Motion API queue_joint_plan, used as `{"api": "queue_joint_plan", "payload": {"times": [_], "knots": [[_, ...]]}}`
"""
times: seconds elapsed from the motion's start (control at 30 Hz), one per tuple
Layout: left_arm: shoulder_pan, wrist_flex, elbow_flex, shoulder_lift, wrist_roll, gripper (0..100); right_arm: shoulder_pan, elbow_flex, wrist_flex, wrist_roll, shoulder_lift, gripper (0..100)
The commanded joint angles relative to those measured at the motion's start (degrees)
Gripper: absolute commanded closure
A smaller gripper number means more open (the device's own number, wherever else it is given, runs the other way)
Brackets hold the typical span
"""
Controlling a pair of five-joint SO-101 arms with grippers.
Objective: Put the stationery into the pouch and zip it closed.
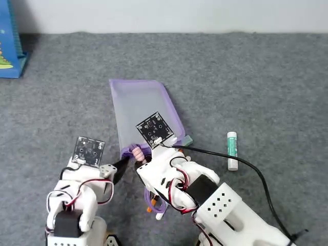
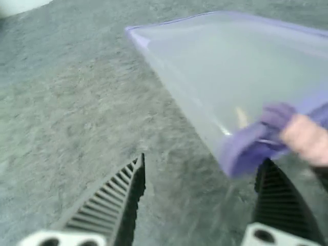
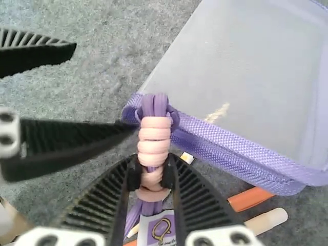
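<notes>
Zipping looks in hand: right gripper (image 3: 151,171) clamps the pouch's (image 1: 141,105) pull cord (image 3: 152,136), left gripper (image 2: 202,169) open at its corner; next, brace and pull.

1x pouch (image 1: 138,102), 1x glue stick (image 1: 232,150), 2x tools (image 2: 204,161) (image 3: 151,174)

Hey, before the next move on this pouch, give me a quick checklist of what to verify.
1. Right gripper clamped on the zipper pull: ok.
2. Left gripper bracing the pouch: not ok, jaws open.
3. Stationery inside: not ok, glue stick and orange pen lie outside.
4. Pouch flat on the table: not ok, near corner held up.
5. How far the zip is closed: cannot tell.
</notes>
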Motion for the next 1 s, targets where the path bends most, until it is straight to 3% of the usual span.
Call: {"api": "queue_joint_plan", "payload": {"times": [0.0,0.4,0.77,0.97], "knots": [[-1.5,-3.4,0.3,0.4,-0.4,67,0.2,-2.4,0.1,0.3,-2.2,99.1],[1.4,-4.2,2.8,0.4,-0.3,67,-3.7,-4.2,3.4,0.3,-2.7,99.1],[1.3,-5.7,3.7,0.4,-0.3,67,-4.4,-3.9,9.3,0.4,-16.1,99.1],[1.3,-7.5,3.6,0.4,-0.3,77,-4.4,-2.4,9.8,0.7,-16.7,99.1]]}}
